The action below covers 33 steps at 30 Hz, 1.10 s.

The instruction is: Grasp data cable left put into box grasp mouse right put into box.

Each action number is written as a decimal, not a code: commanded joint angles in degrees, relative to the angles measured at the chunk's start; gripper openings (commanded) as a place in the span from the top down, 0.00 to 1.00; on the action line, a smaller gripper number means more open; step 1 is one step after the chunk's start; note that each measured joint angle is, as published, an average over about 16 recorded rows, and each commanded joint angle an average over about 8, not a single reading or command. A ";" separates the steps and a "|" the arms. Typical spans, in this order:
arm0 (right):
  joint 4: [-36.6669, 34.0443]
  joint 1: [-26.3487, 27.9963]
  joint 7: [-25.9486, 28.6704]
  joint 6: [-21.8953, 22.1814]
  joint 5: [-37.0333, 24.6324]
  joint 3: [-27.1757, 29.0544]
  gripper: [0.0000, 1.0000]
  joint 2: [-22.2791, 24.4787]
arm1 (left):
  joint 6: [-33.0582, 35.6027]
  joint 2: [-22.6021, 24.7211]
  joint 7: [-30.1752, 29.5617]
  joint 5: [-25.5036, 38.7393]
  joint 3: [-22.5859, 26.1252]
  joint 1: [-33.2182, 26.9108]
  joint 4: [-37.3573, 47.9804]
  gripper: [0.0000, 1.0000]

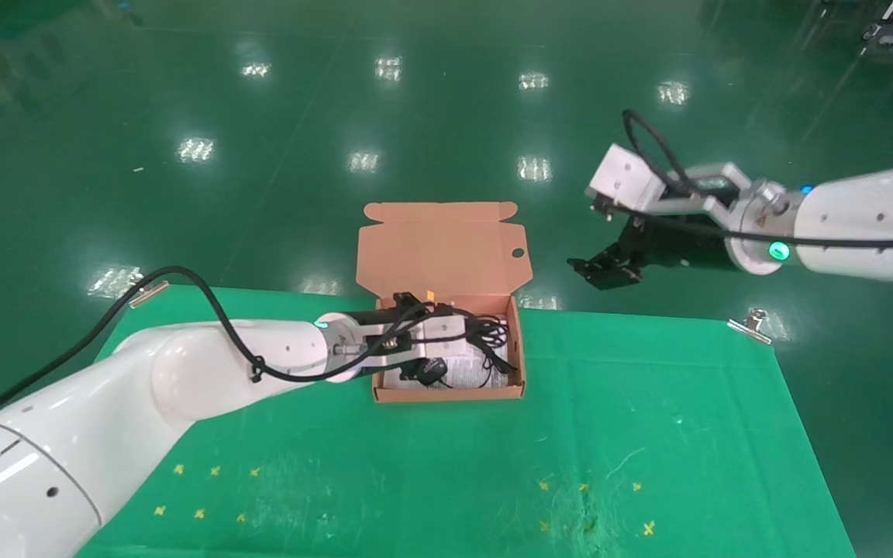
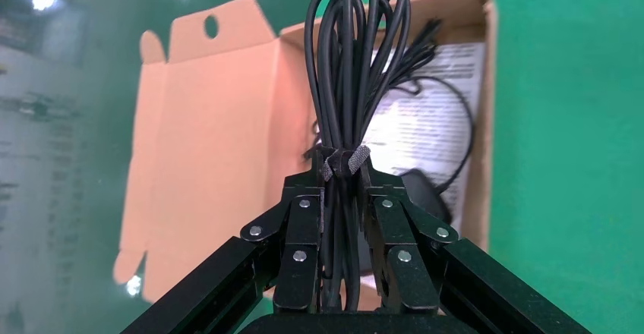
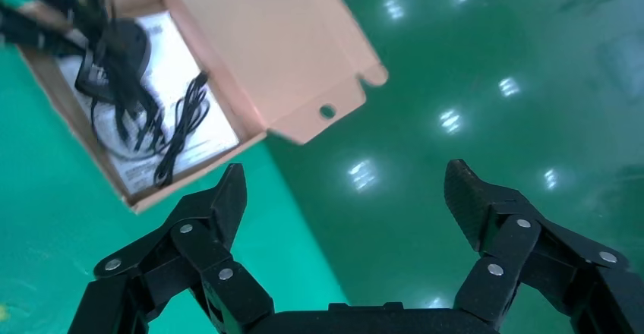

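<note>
The box (image 1: 446,393) stands open at the far edge of the green cloth, its flap lid (image 1: 443,248) leaning back. The mouse (image 1: 432,370) lies inside on the white leaflet with its cord beside it. My left gripper (image 1: 428,335) is over the box, shut on the data cable (image 1: 493,335). In the left wrist view the gripper (image 2: 343,171) clamps the coil (image 2: 349,68) at its tie, above the box (image 2: 480,121) and the mouse (image 2: 424,186). My right gripper (image 1: 605,271) hangs open and empty in the air right of the lid; the right wrist view shows it (image 3: 343,174), the box (image 3: 266,38) and the mouse (image 3: 129,42).
The green cloth (image 1: 609,434) covers the table, held by metal clips at its far corners (image 1: 753,325) (image 1: 148,293). Small yellow marks (image 1: 198,511) lie near the front. Beyond the far edge is shiny green floor (image 1: 415,116).
</note>
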 commanded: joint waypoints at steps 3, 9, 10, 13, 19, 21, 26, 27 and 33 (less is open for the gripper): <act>3.72 1.49 3.43 -1.08 -2.70 -0.50 0.00 1.41 | -0.30 0.18 2.30 -3.73 1.92 -0.23 0.31 0.53; 5.88 2.39 4.81 -2.11 -4.59 -1.00 0.00 2.18 | -0.45 0.32 3.04 -5.82 3.16 -0.62 0.70 0.00; 5.90 2.41 4.76 -2.16 -4.64 -1.02 0.00 2.17 | -0.41 0.30 3.02 -5.84 3.19 -0.65 0.69 0.00; 5.62 2.34 4.59 -2.12 -4.48 -1.02 0.00 2.06 | -0.34 0.26 2.97 -5.61 3.08 -0.66 0.62 0.00; 5.06 2.08 4.34 -1.84 -4.01 -0.90 0.00 1.84 | -0.23 0.19 2.85 -5.07 2.78 -0.63 0.43 0.00; 4.94 2.01 4.29 -1.76 -3.91 -0.85 0.00 1.80 | -0.18 -0.01 2.82 -5.00 2.71 -0.59 0.23 0.00; 4.23 2.74 4.15 -0.82 -4.30 -0.38 0.00 1.45 | -1.64 -0.82 2.74 -5.02 2.35 -1.50 -0.88 0.00; 3.90 3.18 4.03 -0.52 -4.65 -0.26 0.00 1.29 | -2.46 -0.94 2.73 -5.05 2.24 -2.02 -1.00 0.00; 1.06 6.63 2.07 0.16 -8.13 -0.26 0.00 -0.46 | -8.43 -0.71 2.55 -4.75 1.37 -6.02 -0.02 0.00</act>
